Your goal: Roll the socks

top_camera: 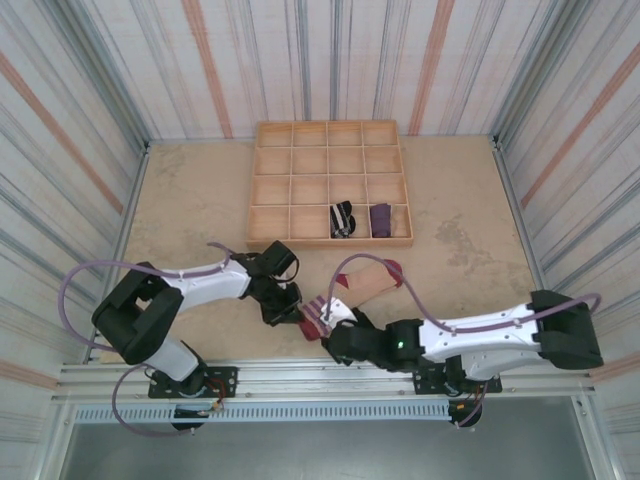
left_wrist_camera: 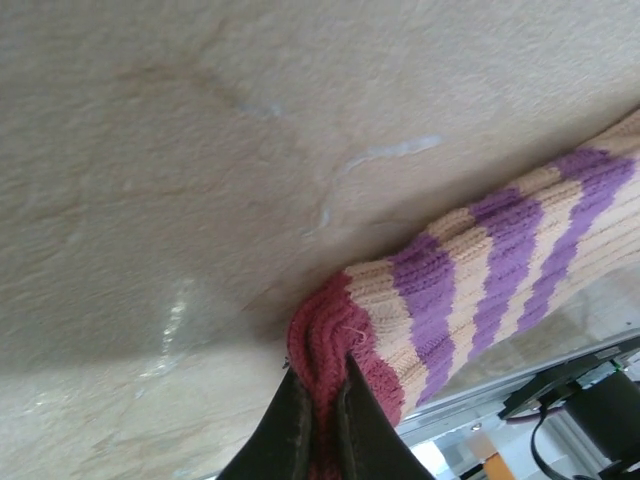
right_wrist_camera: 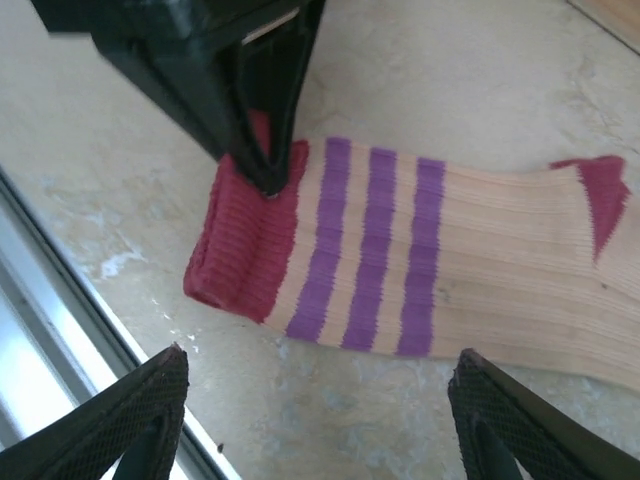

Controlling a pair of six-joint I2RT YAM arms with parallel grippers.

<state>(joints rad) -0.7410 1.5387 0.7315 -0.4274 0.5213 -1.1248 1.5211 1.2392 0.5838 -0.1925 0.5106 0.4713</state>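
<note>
Sock (top_camera: 366,284) on table (top_camera: 190,200), before tray (top_camera: 290,241)

No words, labels, brand marks, numbers or signs can be read on any surface (the purple bands on the beige sock (right_wrist_camera: 470,270) are plain stripes, not lettering). A small orange patch (left_wrist_camera: 492,467) at the bottom edge of the left wrist view is too blurred to tell whether it carries print.
</note>
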